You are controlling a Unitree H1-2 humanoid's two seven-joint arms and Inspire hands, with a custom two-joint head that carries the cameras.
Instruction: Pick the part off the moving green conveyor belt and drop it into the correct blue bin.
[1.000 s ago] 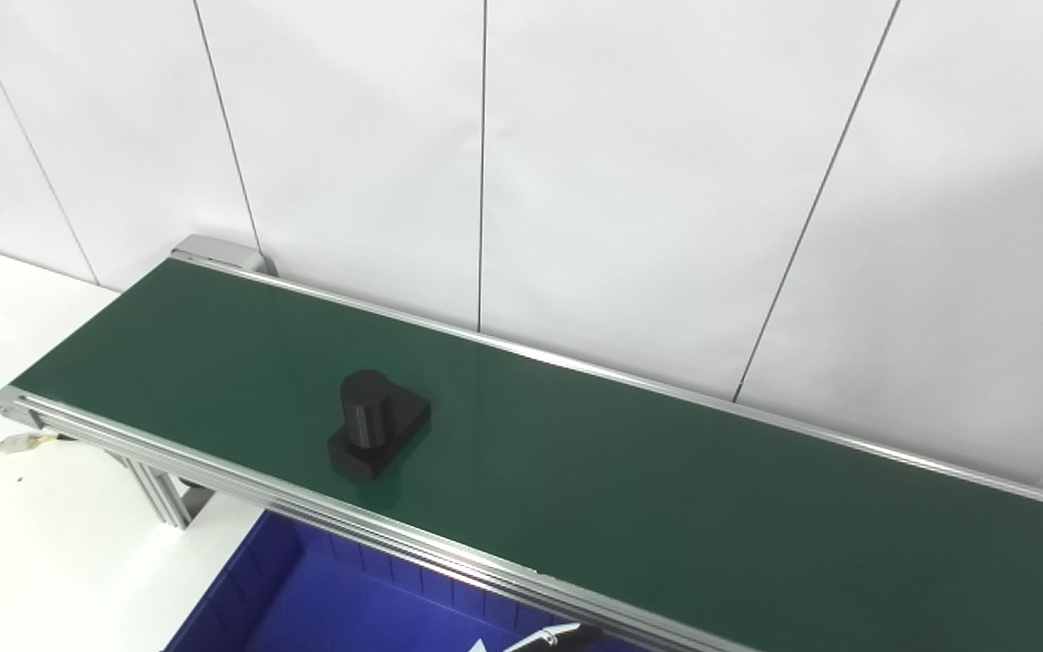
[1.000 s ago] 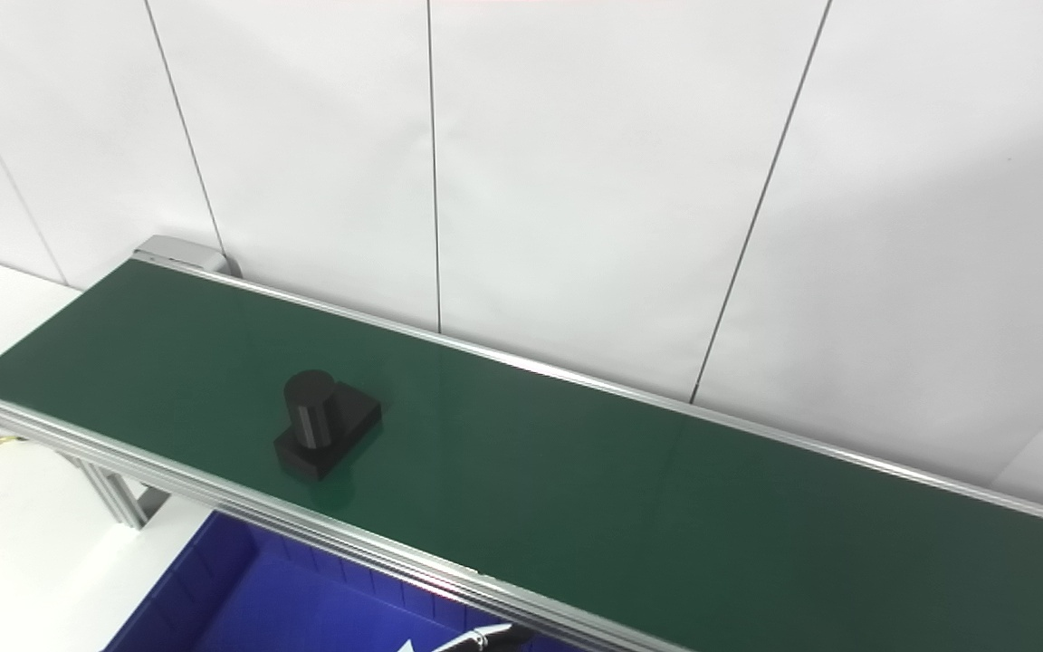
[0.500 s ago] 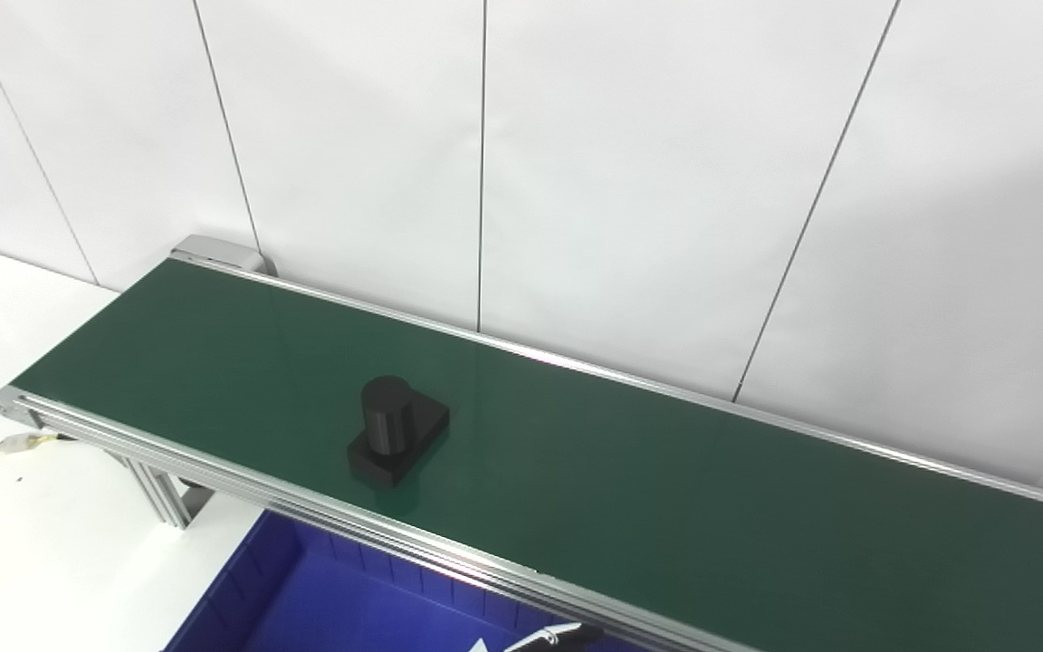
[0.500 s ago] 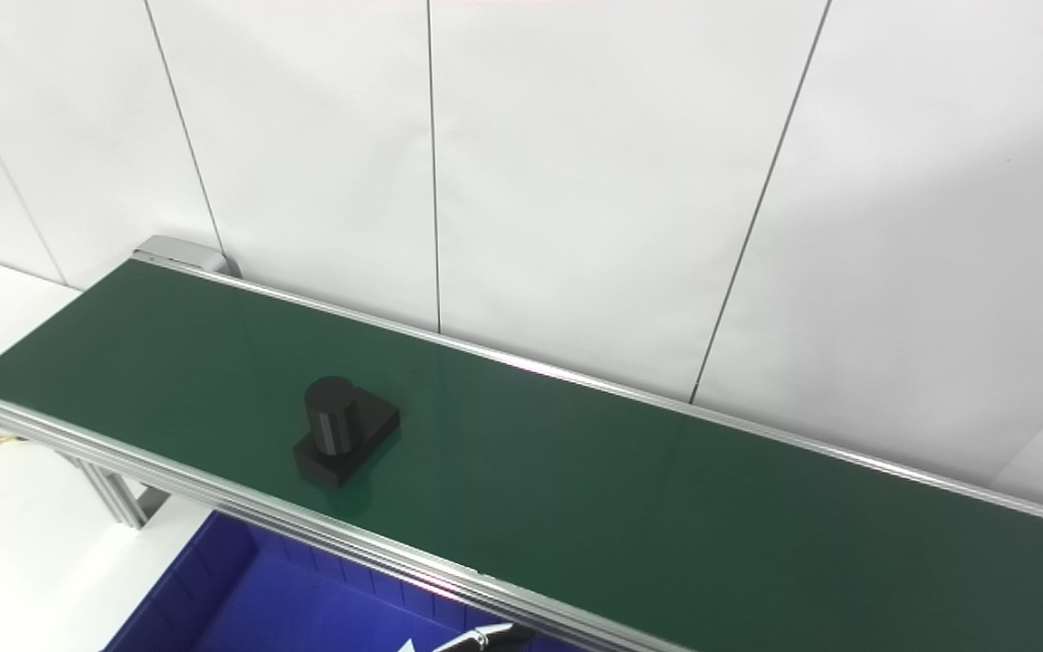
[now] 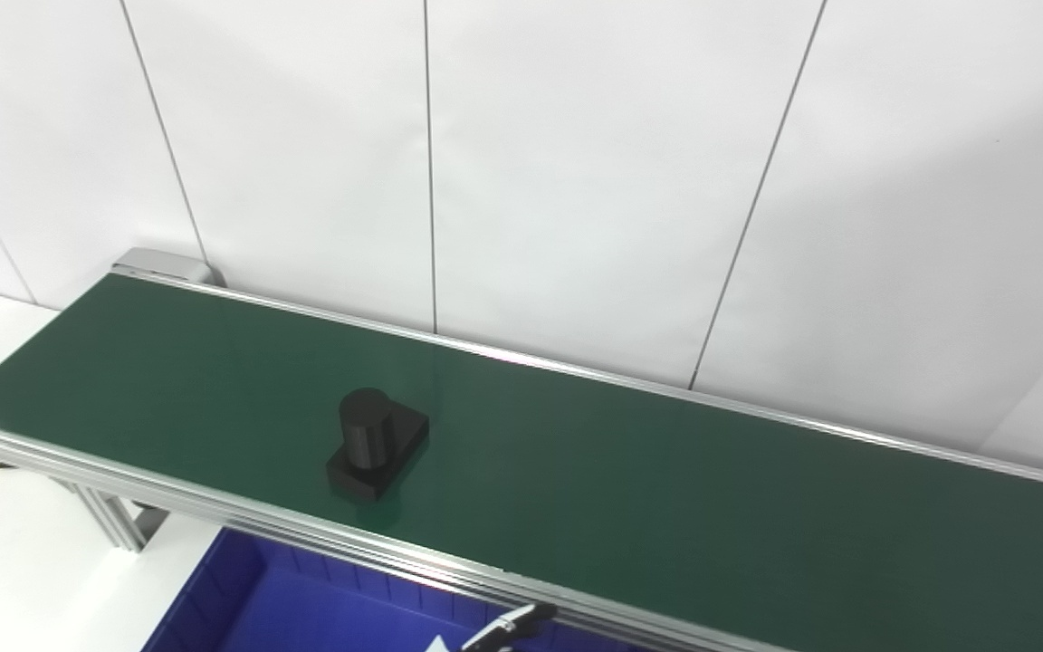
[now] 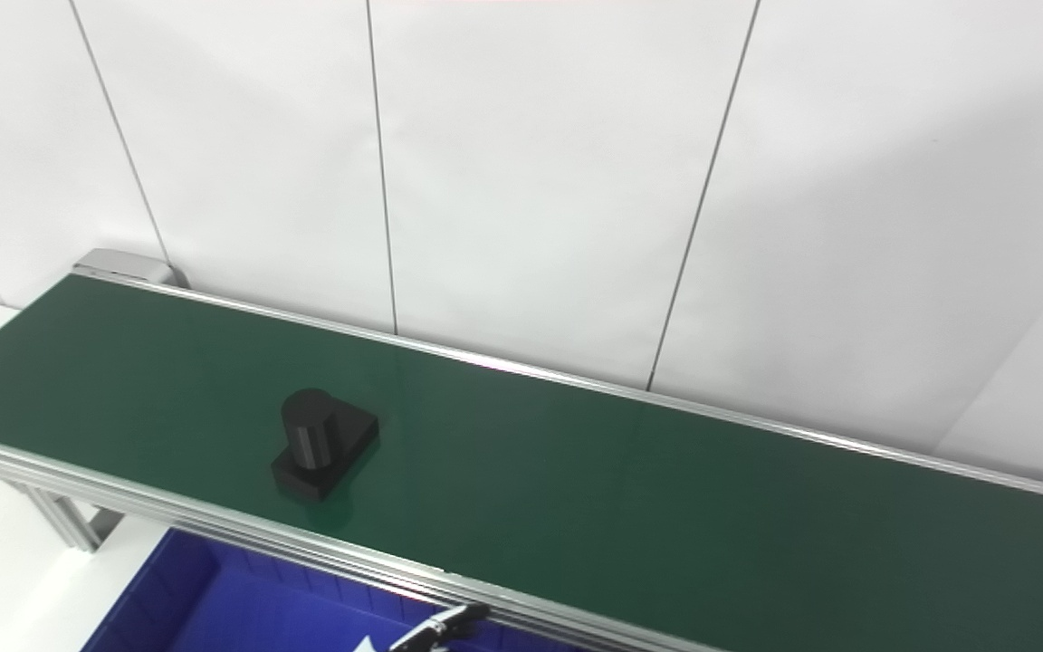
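currently sitting on the green belt [image 5: 630,480]: black part [image 5: 377,444], flat oblong base with a short upright cylinder on top, left of the belt's middle and nearer the front rail than the back one. untouched, nothing on or around it. faint reflection on the belt just in front of the base.

silver rails [image 5: 241,521] along both long edges of the belt; left end roller housing [image 5: 164,265] visible against the white panelled wall [image 5: 576,181]. support leg [image 5: 110,521] under the left end, standing on the white table [image 5: 14,580].

blue bin [image 5: 304,607] below the front rail, just right of the leg, ribbed inner wall showing, mostly cut off by the bottom edge.

only a dark fingertip [image 5: 512,625] with a pale bit below it poking up at the bottom edge over the bin, well apart from the part. can't tell which hand it belongs to, nor whether that hand is released or clenched. no other hand showing.
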